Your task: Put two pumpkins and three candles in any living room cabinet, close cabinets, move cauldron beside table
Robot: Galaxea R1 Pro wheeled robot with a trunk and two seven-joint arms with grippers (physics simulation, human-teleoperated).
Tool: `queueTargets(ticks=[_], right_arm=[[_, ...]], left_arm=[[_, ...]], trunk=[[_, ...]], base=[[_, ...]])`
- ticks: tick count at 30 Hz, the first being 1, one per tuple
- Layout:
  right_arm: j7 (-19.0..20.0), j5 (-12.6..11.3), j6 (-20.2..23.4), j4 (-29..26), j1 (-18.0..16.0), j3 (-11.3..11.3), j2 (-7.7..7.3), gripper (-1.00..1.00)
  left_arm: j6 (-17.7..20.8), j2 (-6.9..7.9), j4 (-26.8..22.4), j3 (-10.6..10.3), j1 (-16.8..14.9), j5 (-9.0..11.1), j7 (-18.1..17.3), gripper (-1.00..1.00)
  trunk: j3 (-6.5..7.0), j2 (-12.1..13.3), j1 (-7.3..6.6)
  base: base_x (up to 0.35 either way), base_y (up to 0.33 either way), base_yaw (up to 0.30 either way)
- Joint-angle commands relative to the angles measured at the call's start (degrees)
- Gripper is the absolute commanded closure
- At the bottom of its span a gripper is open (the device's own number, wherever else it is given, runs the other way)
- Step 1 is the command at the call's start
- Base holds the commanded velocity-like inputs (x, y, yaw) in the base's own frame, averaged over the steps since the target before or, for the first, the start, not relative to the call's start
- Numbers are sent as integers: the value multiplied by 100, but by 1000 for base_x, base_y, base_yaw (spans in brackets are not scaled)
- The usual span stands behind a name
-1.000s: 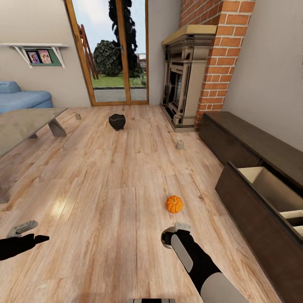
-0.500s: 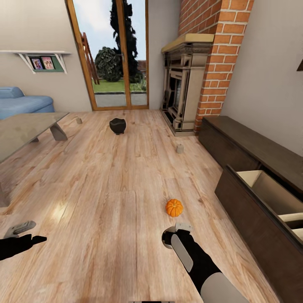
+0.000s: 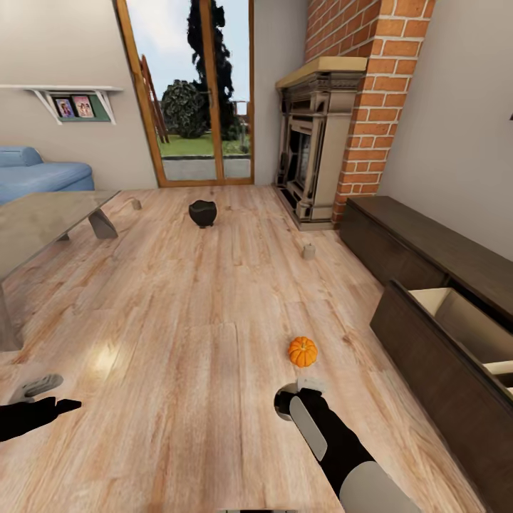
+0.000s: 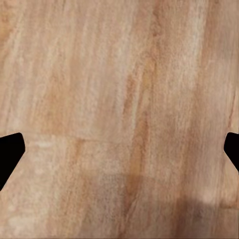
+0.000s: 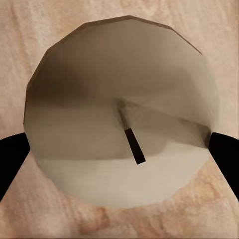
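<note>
Black arms (image 3: 324, 427), grey panels, black jaws.

This is a living room in a home. A plank wood floor (image 3: 178, 342) runs to a glazed patio door (image 3: 192, 92) at twelve o'clock, with lawn and trees beyond it. At one o'clock a stone fireplace (image 3: 310, 142) stands against a red brick chimney (image 3: 370, 85). Along the wall from two to four o'clock runs a long, low dark wood cabinet (image 3: 427, 249) with one drawer pulled out. A blue sofa (image 3: 39, 171) sits at ten o'clock, under a wall shelf (image 3: 64, 92) holding framed photos, and a low coffee table (image 3: 43, 221) stands just in front of it.
</note>
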Motion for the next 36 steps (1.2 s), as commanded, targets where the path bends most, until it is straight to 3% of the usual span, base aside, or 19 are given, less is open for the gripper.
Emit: queueTargets(ticks=[1,16,36], right_arm=[[3,1,-2,0,0,0,0,100],[1,6,-9,25,0,7,0,100],[0,27,-20,17,0,18,0,100]], left_arm=[[0,0,0,0,0,1,0,-100],[-2,0,0,0,0,-6,-1,-100],[-2,1,0,4,0,-15,0,-100]], trunk=[[-1,0,0],[-87,0,0],[-94,0,0]], base=[[0,302,-26],[151,294,-149],[272,201,-7]])
